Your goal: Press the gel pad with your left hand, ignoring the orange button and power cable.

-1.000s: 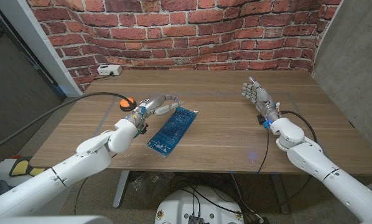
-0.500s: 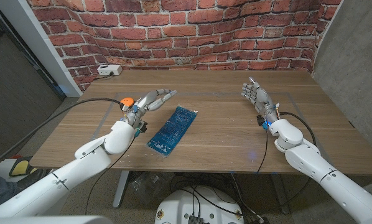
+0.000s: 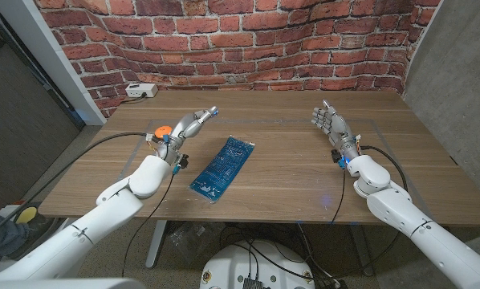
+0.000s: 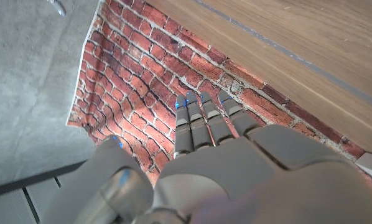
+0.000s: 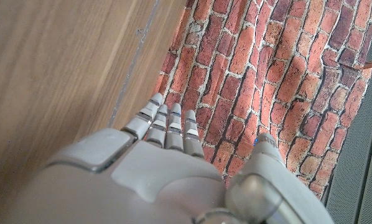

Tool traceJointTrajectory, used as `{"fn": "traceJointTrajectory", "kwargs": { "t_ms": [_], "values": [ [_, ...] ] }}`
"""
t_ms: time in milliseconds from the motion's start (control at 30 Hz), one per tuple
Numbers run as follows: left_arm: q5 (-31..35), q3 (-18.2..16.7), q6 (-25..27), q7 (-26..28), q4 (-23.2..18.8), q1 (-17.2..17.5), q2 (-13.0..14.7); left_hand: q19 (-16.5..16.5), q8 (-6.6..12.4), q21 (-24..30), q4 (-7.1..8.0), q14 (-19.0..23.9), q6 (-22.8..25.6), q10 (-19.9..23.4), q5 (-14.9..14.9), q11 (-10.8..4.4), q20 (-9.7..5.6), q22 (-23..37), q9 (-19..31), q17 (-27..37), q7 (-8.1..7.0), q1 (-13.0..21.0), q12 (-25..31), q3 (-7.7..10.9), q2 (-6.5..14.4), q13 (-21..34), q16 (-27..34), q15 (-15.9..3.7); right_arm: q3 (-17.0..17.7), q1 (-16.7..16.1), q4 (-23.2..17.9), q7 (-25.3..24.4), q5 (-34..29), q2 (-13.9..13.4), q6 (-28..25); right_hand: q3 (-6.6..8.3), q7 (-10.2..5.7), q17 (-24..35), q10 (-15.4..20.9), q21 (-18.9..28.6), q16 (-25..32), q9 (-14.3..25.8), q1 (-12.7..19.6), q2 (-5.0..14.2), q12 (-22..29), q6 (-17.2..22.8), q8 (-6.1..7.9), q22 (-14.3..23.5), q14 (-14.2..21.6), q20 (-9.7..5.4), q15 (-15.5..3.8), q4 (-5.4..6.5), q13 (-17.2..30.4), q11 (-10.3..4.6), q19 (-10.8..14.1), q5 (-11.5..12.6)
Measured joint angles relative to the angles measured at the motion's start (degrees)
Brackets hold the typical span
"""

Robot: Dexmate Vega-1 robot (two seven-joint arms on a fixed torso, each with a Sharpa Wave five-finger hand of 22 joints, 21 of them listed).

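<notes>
Both hands hold nothing: the left hand (image 3: 185,128), fingers extended, hovers beside the flat blue rectangular gel pad (image 3: 222,165); the right hand (image 3: 330,124) stands open-fingered, well apart.

Wooden surface (image 3: 288,172): blue gel pad (image 3: 221,166) left of middle, orange button (image 3: 163,131) near left edge, white power box (image 3: 141,91) at far-left corner.
</notes>
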Motion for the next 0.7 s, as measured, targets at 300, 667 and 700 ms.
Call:
{"fn": "traceJointTrajectory", "kwargs": {
  "t_ms": [300,667,700],
  "values": [
    [-11.1,-0.9,-5.9,-4.8,5.3,-1.2,-3.5,-0.1,-0.44,0.0,0.0,-0.4,-1.0,-0.9,0.0,0.31,0.06,0.0,0.0,0.0,-0.02,0.4,-0.2,0.0,-0.4,0.0,0.0,0.36,-0.1,0.8,1.4,0.9,0.2,0.7,1.3,-0.16,0.0,0.0,0.0,0.0,0.0,0.0,0.0,0.0,0.0,0.0,0.0,0.0,0.3,-0.13,0.31,0.16,0.0,0.0,0.1,0.0],
    [-21.1,-1.0,-9.1,-10.0,10.3,-3.1,-7.1,-0.5,-1.26,-0.2,-0.17,-2.4,-6.1,-3.3,-0.4,0.37,0.37,0.0,0.0,0.0,-0.23,0.5,-0.4,-0.18,-0.5,0.0,0.0,0.5,-0.1,1.4,2.6,1.5,0.5,1.2,2.2,-0.16,-0.23,0.0,0.3,0.0,0.0,0.0,0.0,0.0,0.0,0.4,0.0,0.0,0.3,-0.13,0.31,0.16,0.0,0.31,0.1,0.0],
    [-21.2,-1.0,-9.1,-10.0,10.3,-3.1,-7.1,-0.8,-1.26,-0.2,-0.17,-2.6,-6.6,-3.6,-0.4,0.39,0.31,0.0,0.0,0.0,-0.23,0.6,-0.4,-0.18,-0.5,0.0,0.0,0.52,-0.1,1.4,2.8,1.7,0.7,1.3,2.4,-0.16,-0.19,0.0,0.3,0.0,0.0,0.0,0.0,0.0,0.0,0.4,0.0,0.0,0.3,-0.13,0.31,0.16,0.0,0.31,0.1,0.0]
  ]
}}
